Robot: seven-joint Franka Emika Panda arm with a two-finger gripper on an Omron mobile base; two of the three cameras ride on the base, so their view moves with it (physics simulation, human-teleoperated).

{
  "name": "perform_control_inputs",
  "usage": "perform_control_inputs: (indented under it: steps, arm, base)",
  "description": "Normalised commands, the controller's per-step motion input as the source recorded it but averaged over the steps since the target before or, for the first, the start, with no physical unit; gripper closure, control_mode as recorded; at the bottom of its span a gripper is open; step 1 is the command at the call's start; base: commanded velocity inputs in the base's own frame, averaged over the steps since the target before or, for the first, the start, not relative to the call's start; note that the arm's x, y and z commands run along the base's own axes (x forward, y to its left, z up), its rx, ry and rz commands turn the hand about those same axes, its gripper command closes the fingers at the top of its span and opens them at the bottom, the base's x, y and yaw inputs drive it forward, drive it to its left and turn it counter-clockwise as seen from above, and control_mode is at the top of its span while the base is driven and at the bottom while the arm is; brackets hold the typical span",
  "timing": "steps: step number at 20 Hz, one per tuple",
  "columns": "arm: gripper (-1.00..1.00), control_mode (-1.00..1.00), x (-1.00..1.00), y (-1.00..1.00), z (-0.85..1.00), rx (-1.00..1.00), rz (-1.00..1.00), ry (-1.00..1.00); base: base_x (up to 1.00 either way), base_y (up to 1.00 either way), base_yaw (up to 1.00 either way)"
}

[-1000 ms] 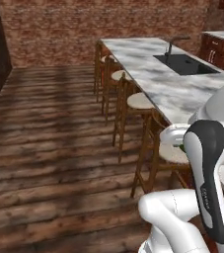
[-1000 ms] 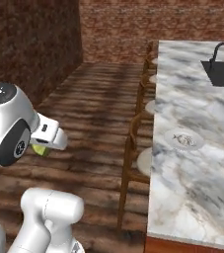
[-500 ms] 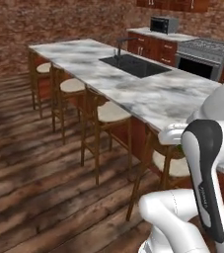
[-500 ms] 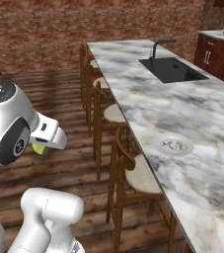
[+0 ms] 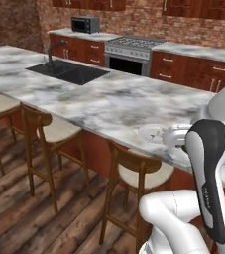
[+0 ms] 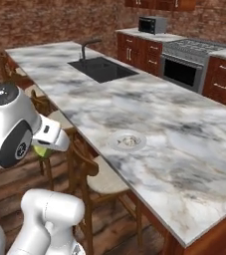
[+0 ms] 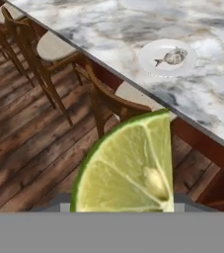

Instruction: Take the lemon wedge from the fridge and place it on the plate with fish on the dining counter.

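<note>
tool (image 6: pixel 44 148): closed on the lemon wedge, held over the floor off the worktop's stool side, short of its edge; finger tips themselves hidden behind the wedge in the hand view
lemon wedge (image 7: pixel 128 165): in the tool's grip, yellow-green, cut face toward the hand camera, rind arcing over the top left; in the right base view a green-yellow bit (image 6: pixel 43 151) pokes out below the white hand, well apart from the plate
plate (image 6: pixel 127 141): round, pale, flat on the worktop, near the stool-side edge; also seen in the hand view (image 7: pixel 167 58) and the left base view (image 5: pixel 152 134), there partly behind the arm
fish (image 7: pixel 172 56): small grey, lying on the plate, roughly centred; right base view shows it as a small lump (image 6: pixel 130 142)
worktop (image 6: pixel 184 149): long white-grey marbled slab on a reddish-brown base; plate sits on the half away from the sink
sink (image 6: pixel 102 68): dark basin set into the worktop, well apart from the plate, dark faucet (image 6: pixel 88 47) at its far side
stools (image 5: pixel 140 173): wooden, cushioned seats, tucked along the worktop's near edge; one sits just below the plate's stretch of edge
background: wall cabinets beyond the worktop, with a stove (image 5: pixel 133 54) and a microwave (image 5: pixel 85 24)
floor (image 7: pixel 29 138): dark wood planks, under the held wedge
</note>
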Motion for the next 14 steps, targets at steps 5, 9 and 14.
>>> perform_control_inputs:
  steps: [5,9,14]
  arm:
    - [1.00,1.00,0.00,0.00,0.00,0.00,0.00,0.00]
    - [1.00,1.00,0.00,0.00,0.00,0.00,0.00,0.00]
    - [1.00,1.00,0.00,0.00,0.00,0.00,0.00,0.00]
  base:
    - [0.90,0.11,-0.41]
    - [0.83,-0.11,-0.28]
    - [0.84,-0.41,-0.22]
